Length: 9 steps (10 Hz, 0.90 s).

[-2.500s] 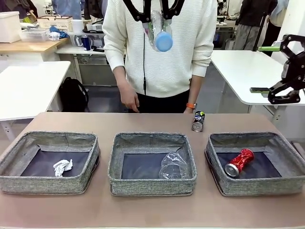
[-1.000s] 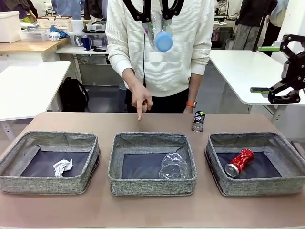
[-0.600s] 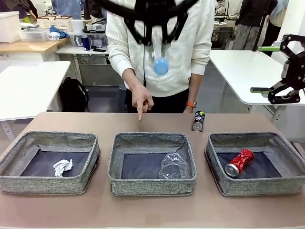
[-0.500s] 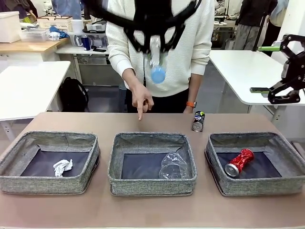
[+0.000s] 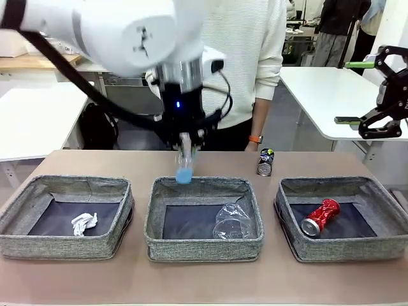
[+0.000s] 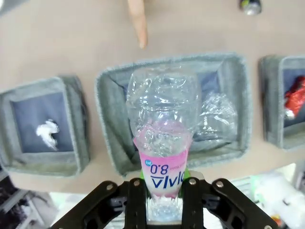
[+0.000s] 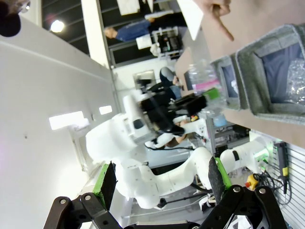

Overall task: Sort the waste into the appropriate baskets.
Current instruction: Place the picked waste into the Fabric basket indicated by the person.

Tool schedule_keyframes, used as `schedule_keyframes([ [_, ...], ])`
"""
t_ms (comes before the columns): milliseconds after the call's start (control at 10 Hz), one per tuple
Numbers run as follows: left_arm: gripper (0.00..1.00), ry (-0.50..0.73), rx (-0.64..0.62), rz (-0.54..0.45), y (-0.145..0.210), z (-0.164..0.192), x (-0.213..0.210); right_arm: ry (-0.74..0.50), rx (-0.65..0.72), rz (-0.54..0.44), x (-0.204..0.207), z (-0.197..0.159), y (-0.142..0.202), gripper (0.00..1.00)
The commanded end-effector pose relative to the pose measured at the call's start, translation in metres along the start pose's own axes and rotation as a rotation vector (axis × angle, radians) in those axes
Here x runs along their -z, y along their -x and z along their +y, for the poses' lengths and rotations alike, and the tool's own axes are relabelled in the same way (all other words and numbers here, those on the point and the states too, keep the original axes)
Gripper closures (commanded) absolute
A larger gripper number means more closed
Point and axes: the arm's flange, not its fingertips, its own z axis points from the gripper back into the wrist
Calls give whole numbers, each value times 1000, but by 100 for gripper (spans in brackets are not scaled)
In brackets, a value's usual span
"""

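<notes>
Three grey baskets stand in a row along the near side of the worktop (image 5: 204,284). The left basket (image 5: 64,247), at 8 o'clock in the front view, holds the white paper wad (image 5: 83,223). The middle basket (image 5: 204,247), at 6 o'clock, holds the clear plastic cup (image 5: 232,222) toward its near right corner. The right basket (image 5: 347,250), at 4 o'clock, holds the dented red can (image 5: 320,217) on its side, long axis running 7 to 1 o'clock, silver end toward 7.

The left arm (image 5: 127,32) reaches down, and the left jaws pinch the clear bottle (image 5: 185,159). Its long axis is nearly level, and the blue cap points to 6 o'clock just over the middle basket's far rim. In the left wrist view the fingers (image 6: 136,200) press on either side of its pink-labelled end.

Just beyond that rim a person's finger (image 6: 138,21) points toward the middle basket. The dark can (image 5: 265,162) lies on the worktop at 1 o'clock of that basket, one end facing the near edge.

The right jaws, at 3 o'clock off the worktop, are spread wide with nothing between the green pads (image 7: 107,183).
</notes>
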Motion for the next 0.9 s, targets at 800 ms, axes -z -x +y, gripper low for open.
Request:
schedule_keyframes([
  [800,78,127,-24,90,10,-7,37,-20,-19,7,2,2,-1,0],
])
